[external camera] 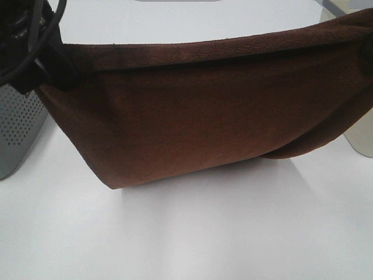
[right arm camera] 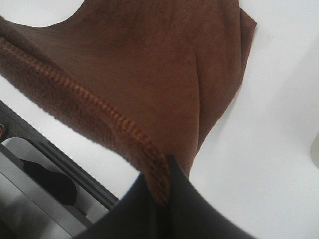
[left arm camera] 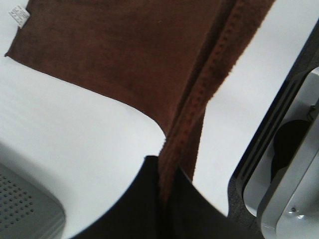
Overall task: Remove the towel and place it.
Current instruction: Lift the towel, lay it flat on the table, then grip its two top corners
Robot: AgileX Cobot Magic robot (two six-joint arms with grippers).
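The towel (external camera: 204, 116), dark reddish-brown terry cloth, hangs stretched between both grippers above the white table (external camera: 192, 233). Its lower edge sags down toward the tabletop. My left gripper (external camera: 56, 69) is shut on the towel's upper left corner. In the left wrist view, that gripper (left arm camera: 167, 172) pinches the stitched hem of the towel (left arm camera: 124, 55), whose small white tag (left arm camera: 20, 15) shows at a far corner. My right gripper (right arm camera: 158, 172) is shut on the opposite hem of the towel (right arm camera: 164, 74). It lies past the right border of the exterior high view.
A grey perforated basket (external camera: 17, 128) stands at the table's left side, also visible as the basket (left arm camera: 25, 209) below the left gripper. A pale object (external camera: 361, 137) stands at the right edge. The dark table edge (left arm camera: 279, 124) and grey base (right arm camera: 30, 199) lie behind the arms.
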